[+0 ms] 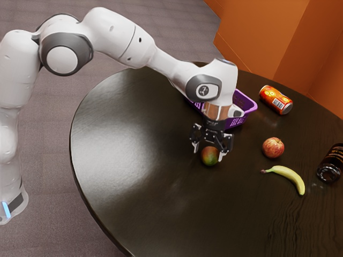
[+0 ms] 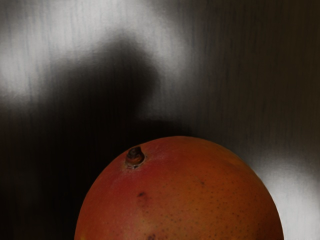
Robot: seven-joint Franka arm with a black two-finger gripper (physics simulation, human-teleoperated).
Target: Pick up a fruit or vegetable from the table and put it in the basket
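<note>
The mango sits on the table near the centre of the exterior view, green and red, and in the wrist view its dark stem stands out against orange-red skin. My claw is right over it, fingers apart, one to either side; whether either one touches the skin I cannot tell. Just behind my hand, above centre, is the purple basket, partly hidden by my own wrist. Right of centre lie a red apple and, just below it, a curved banana; a dark bottle lies at the right edge, and an orange-red can rests on its side toward the upper right. The tabletop is almost black and glossy, its rounded edge sweeping down the left, with a broad pale sheen at left and wood grain showing at lower right. Beyond that edge, a grey-mauve floor runs along the left and up to the top, and orange wall panels fold across the upper right corner.
</note>
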